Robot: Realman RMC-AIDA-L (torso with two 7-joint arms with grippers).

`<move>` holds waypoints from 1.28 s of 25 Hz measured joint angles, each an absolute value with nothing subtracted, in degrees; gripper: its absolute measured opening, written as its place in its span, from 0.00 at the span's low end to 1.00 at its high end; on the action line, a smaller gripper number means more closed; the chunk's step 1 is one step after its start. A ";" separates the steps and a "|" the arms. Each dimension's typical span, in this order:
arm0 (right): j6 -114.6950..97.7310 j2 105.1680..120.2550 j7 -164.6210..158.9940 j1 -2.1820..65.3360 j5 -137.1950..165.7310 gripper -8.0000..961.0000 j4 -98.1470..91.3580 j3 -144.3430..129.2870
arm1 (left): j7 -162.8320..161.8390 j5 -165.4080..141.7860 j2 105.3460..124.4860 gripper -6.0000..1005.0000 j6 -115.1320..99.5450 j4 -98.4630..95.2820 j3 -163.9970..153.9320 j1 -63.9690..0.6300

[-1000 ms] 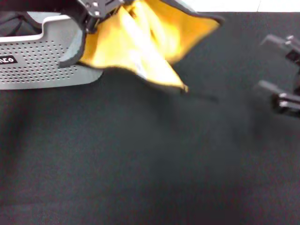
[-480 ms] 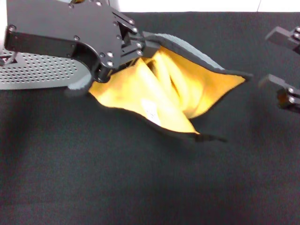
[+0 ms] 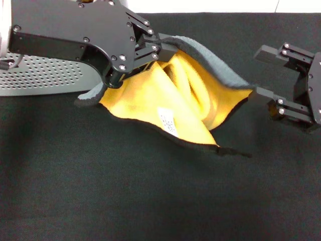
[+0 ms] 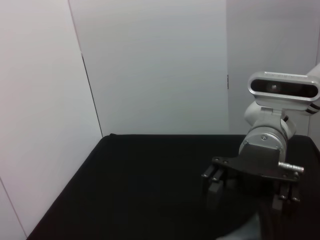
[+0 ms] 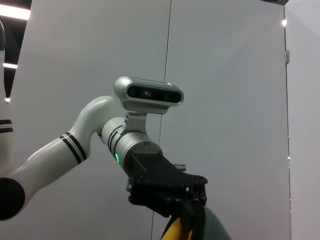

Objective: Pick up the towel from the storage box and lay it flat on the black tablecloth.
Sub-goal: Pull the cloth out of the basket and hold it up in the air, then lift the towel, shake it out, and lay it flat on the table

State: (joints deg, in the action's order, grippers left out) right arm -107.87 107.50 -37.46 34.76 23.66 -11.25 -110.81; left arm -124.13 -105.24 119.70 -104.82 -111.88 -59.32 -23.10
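Observation:
The yellow-orange towel (image 3: 150, 98), with a grey back and a white tag, hangs bunched from my left gripper (image 3: 163, 48). That gripper is shut on the towel's upper edge. The towel's lower folds hang above the black tablecloth (image 3: 150, 201). My right gripper (image 3: 260, 73) is open, with its lower finger (image 3: 281, 108) next to the towel's right corner. The storage box (image 3: 45, 75) stands at the far left, partly hidden behind my left arm. The right wrist view shows the left gripper (image 5: 192, 212) shut on the towel (image 5: 175, 231). The left wrist view shows the right gripper (image 4: 247, 200), open above the tablecloth (image 4: 140, 185).
The tablecloth spreads wide in front of and to the right of the towel. A white strip (image 3: 200, 6) runs along the cloth's far edge. White walls (image 4: 150, 65) stand behind the table.
My left gripper carried the towel from above the box down and forward, and its lower folds still hang above the cloth. My right gripper moved left, up to the towel's right corner.

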 joint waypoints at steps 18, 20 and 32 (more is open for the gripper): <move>-106.46 107.83 -37.05 34.47 23.73 0.59 -11.25 -110.78 | -124.72 -105.19 119.71 0.05 -104.58 -111.88 -59.04 -23.38; -106.05 108.11 -36.41 34.43 23.74 0.52 -11.25 -110.79 | -124.72 -105.19 119.71 0.05 -104.58 -111.88 -59.06 -23.38; -105.52 109.93 -31.83 34.31 23.72 0.09 -11.26 -110.74 | -124.32 -105.75 119.71 0.05 -104.59 -109.90 -59.44 -23.14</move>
State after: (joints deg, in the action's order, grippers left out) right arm -105.52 109.93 -31.83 34.31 23.72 -11.26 -110.74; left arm -124.32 -105.75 119.71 -104.59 -109.90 -59.44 -23.14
